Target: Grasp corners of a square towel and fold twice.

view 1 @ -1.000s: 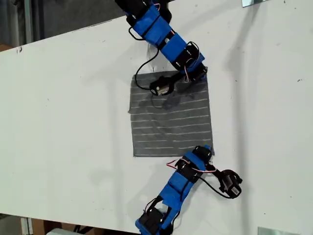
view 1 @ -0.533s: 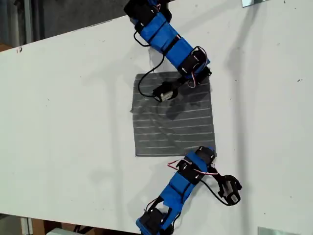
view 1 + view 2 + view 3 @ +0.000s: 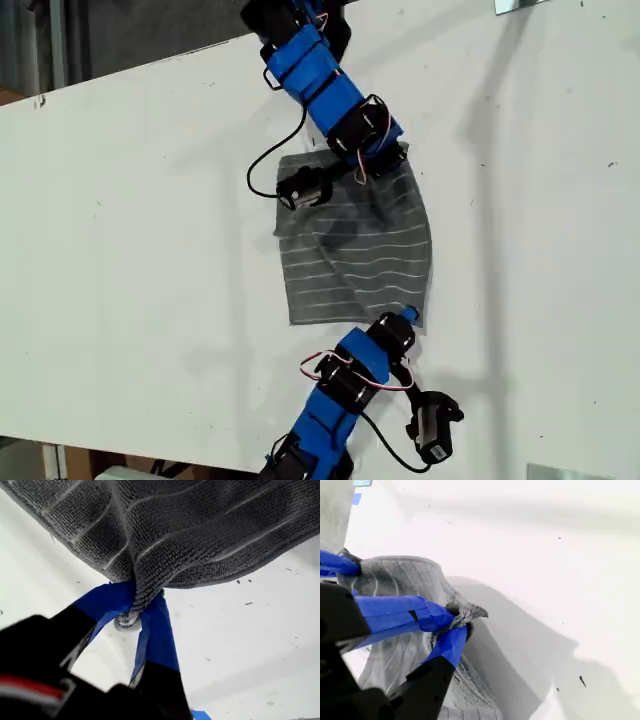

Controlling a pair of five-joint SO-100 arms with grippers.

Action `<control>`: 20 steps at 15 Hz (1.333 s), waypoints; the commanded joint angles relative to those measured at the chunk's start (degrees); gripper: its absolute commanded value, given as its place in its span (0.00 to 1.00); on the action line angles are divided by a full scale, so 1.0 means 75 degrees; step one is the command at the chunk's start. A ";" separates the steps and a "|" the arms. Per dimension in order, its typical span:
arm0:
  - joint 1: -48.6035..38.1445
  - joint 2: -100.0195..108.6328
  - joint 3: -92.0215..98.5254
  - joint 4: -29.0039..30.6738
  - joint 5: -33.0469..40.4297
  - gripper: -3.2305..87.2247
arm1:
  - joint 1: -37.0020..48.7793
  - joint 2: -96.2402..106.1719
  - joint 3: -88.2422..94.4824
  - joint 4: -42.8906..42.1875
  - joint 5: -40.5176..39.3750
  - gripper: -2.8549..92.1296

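The grey striped towel (image 3: 355,250) lies mid-table in the exterior view, its edge on that view's right lifted and curved outward. My first gripper (image 3: 392,160), on the arm coming from the exterior view's top, is shut on the towel's far corner (image 3: 127,621). In the first wrist view the cloth (image 3: 190,525) hangs bunched from that gripper (image 3: 132,617). My second gripper (image 3: 408,318), on the arm from the exterior view's bottom, is shut on the near corner (image 3: 472,612). The second wrist view shows this gripper (image 3: 457,620) pinching the cloth (image 3: 405,580), with the first gripper's fingers (image 3: 337,562) beyond.
The white table (image 3: 140,250) spreads wide on the exterior view's left and right of the towel. Small metal plates sit at that view's top right (image 3: 520,5) and bottom right (image 3: 560,470) edges. Black cables and wrist cameras (image 3: 435,425) hang beside each arm.
Both grippers have moved toward the exterior view's left, taking their towel corners along. The towel's edge on that view's right has risen off the table and bowed outward.
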 commanded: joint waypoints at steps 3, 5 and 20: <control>-0.1230 0.1230 0.0047 0.1254 0.0316 0.03 | 0.0996 0.2250 0.0738 -0.0187 -0.0867 0.03; -0.2004 0.1477 0.0070 0.1863 0.0621 0.03 | 0.1559 0.3152 0.1195 -0.0141 -0.1312 0.03; -0.6305 0.1102 0.2871 0.0937 0.2613 0.03 | 0.6445 0.7547 0.8121 -0.2777 -0.4113 0.03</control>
